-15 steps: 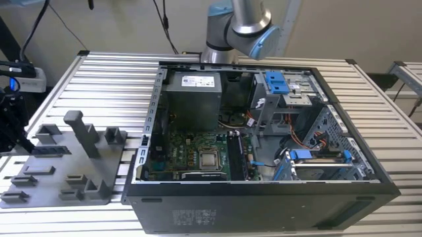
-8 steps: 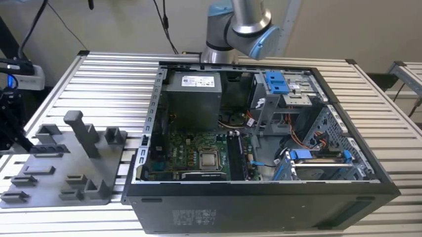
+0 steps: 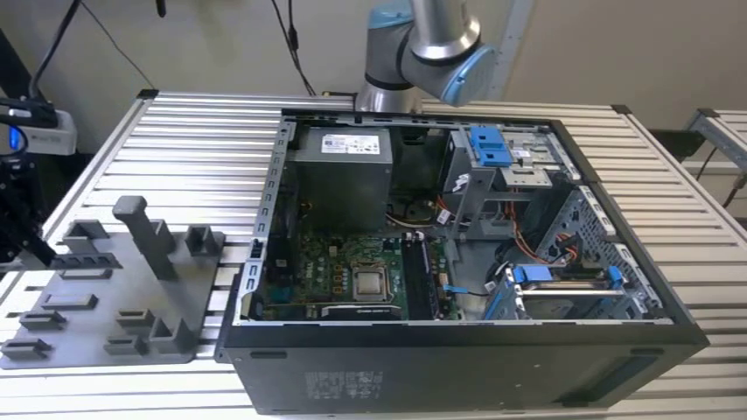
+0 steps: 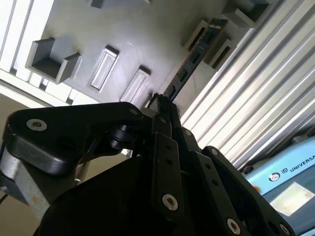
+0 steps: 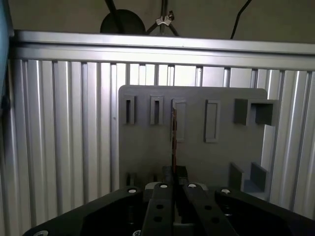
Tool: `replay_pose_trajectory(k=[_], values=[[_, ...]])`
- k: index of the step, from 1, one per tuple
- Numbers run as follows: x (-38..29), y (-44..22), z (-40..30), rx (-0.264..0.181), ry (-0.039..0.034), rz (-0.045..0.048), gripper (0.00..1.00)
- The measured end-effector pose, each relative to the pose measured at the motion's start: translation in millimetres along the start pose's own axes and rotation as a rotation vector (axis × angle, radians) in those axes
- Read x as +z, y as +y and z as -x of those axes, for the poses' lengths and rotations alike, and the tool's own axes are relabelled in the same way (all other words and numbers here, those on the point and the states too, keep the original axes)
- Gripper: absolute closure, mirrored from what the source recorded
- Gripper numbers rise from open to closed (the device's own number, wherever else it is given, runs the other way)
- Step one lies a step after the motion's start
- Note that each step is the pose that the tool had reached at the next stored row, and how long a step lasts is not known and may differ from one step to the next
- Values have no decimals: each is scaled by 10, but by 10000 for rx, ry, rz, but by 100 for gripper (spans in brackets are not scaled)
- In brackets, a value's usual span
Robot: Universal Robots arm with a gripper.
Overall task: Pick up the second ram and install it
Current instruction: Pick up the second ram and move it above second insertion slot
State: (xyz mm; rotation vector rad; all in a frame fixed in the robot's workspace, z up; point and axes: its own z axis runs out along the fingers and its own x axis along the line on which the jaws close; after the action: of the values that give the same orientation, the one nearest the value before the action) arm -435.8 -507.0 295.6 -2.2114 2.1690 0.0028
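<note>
The second ram [image 4: 194, 56] is a thin dark board with chips along it, and it sticks out from my fingertips over the grey holder plate [image 4: 133, 34]. In the first wrist view the second ram [image 5: 174, 140] is edge-on, a narrow line in front of a slot in the holder plate [image 5: 206, 162]. My gripper [image 4: 165, 104] [image 5: 174, 172] is shut on the board's near end. Whether the far end still sits in a slot I cannot tell.
In the exterior view the open computer case [image 3: 467, 346] lies on the slatted table [image 3: 187, 140]. Inside it is the green motherboard [image 3: 310, 271] with the square silver processor [image 3: 371, 283] and dark memory slots [image 3: 417, 276] beside it. The holder plate [image 3: 94, 337] lies on the exterior view's left. The arm [image 3: 426, 44] rises behind the case.
</note>
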Motion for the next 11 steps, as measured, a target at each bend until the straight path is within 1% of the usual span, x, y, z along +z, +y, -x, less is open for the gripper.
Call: replay_pose_trajectory(k=[11], values=[[-60, -1, 5, 7, 11, 1, 86]])
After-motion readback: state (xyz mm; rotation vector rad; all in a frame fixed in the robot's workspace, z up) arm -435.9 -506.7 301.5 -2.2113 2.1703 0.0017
